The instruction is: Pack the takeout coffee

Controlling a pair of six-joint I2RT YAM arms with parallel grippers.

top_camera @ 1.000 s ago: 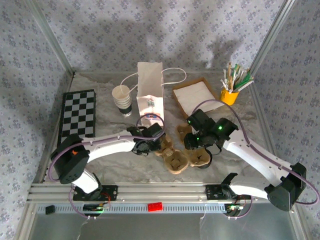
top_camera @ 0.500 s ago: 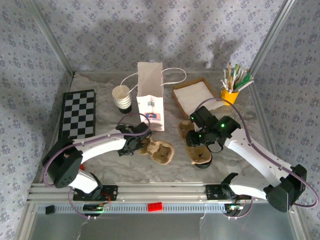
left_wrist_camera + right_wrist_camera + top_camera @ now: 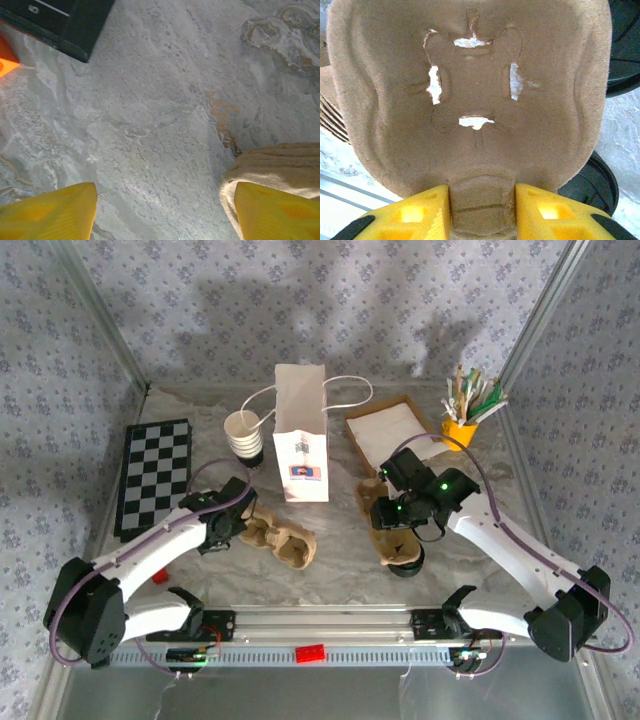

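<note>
Pulp tray (image 3: 472, 85) clamped in R jaws; bag (image 3: 300, 425) label unreadable.

Rough matt pulp tray (image 3: 470, 60); smooth plastic fingers (image 3: 407, 216).

The marbled counter (image 3: 340, 575) carries a checkerboard (image 3: 155, 478) (far left), a cup stack (image 3: 244, 440), a white bag (image 3: 301, 435), a napkin box (image 3: 392, 433), a yellow pot (image 3: 459, 432), a pulp tray (image 3: 280, 537) and black lids (image 3: 408, 566).
</note>
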